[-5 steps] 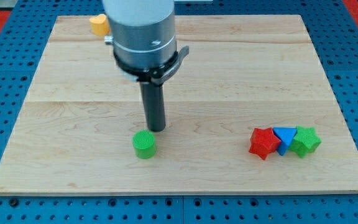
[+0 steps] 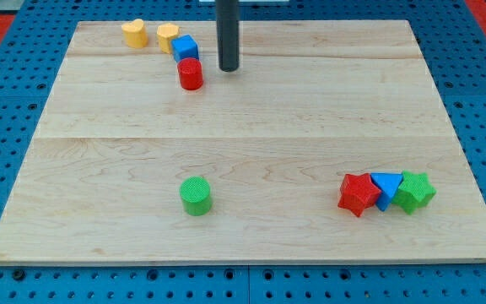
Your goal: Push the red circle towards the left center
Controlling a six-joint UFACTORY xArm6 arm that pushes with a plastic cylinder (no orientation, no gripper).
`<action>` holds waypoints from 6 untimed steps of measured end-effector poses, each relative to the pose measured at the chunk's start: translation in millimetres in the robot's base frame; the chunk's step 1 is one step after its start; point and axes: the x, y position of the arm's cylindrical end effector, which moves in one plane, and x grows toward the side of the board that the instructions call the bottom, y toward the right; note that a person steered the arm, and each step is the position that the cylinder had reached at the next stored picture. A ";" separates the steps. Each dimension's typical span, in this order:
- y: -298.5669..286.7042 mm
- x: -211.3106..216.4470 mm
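The red circle is a short red cylinder near the board's top left. My tip rests on the board just to its right, a small gap apart. A blue cube touches the red circle's top side. Two yellow blocks lie further left along the top edge.
A green cylinder stands at the lower middle. A red star, a blue triangle and a green star sit clustered at the lower right. The wooden board lies on a blue pegboard.
The rod has moved from just above the green cylinder up to the top of the board, beside the red circle. The arm's body no longer hides the top-left blocks.
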 end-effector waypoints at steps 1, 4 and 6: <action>-48.3 0.0; -55.5 34.8; -96.8 36.0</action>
